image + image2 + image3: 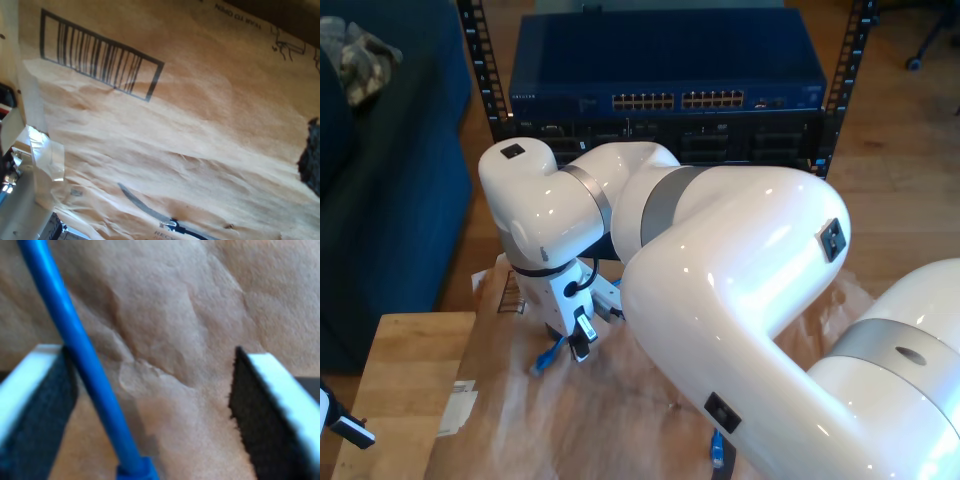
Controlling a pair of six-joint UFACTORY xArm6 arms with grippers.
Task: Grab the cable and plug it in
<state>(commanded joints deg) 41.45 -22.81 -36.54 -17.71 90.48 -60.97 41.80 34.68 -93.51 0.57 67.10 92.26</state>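
Note:
The blue cable (82,357) runs slantwise between the fingers of my second gripper (150,405), close to one black pad (37,410) and well apart from the other. That gripper stands open just above the brown paper. In the exterior view my second gripper (578,345) hangs low from the big white arm, with the cable's blue end (550,352) at its tip and another blue end (720,450) nearer the front. My first gripper (345,428) sits at the exterior view's lower left, open. A small plug (172,225) lies on the paper ahead of it.
Crumpled brown paper (570,420) with a barcode (100,55) covers the wooden table (400,370). A blue network switch (670,70) with rows of ports sits in a rack behind. A dark blue sofa (390,170) stands at the exterior view's left. The big arm's elbow (740,260) overhangs the table.

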